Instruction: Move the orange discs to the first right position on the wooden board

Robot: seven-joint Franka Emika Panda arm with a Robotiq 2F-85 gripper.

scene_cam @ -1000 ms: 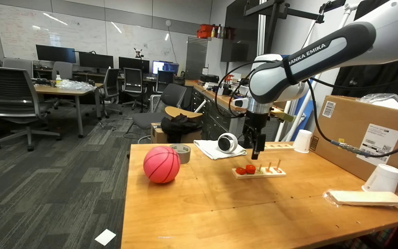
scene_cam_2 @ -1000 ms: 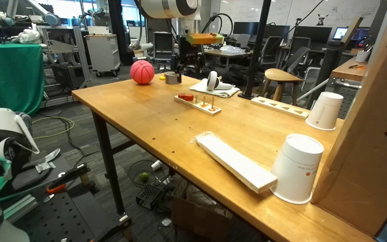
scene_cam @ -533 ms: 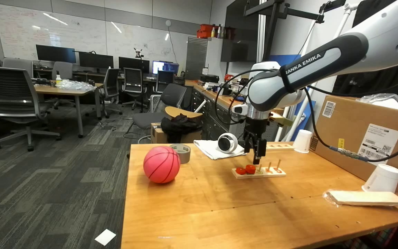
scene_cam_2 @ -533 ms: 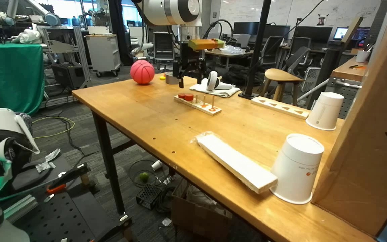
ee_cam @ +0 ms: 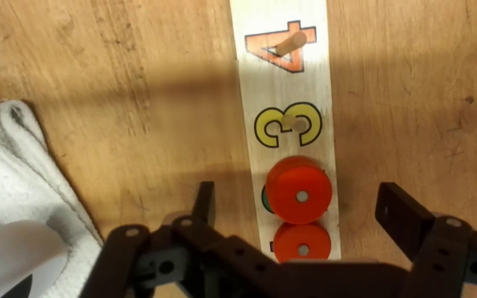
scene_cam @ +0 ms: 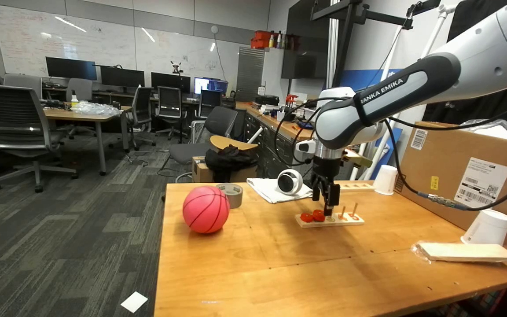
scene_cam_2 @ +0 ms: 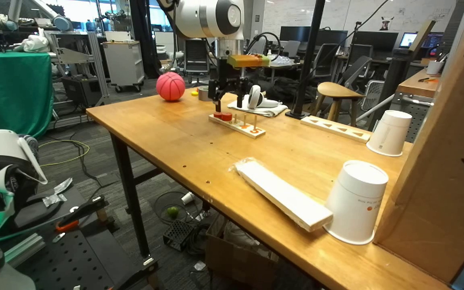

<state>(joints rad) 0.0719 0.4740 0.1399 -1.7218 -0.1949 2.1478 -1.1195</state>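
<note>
Jaws spread wide and gripping nothing, our gripper (scene_cam_2: pixel 228 108) has dropped closer to the board (ee_cam: pixel 284 89) over the last second. The discs (ee_cam: pixel 298 182) sit next to each other at one end of it, and in the wrist view our fingers (ee_cam: pixel 402 217) flank the taller one without touching. That puts us, we judge, nearly ready to grasp, no disc lifted yet.

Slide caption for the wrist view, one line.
Open hand over the wooden board, orange discs on it, pegs 3 and 4 bare.
</note>
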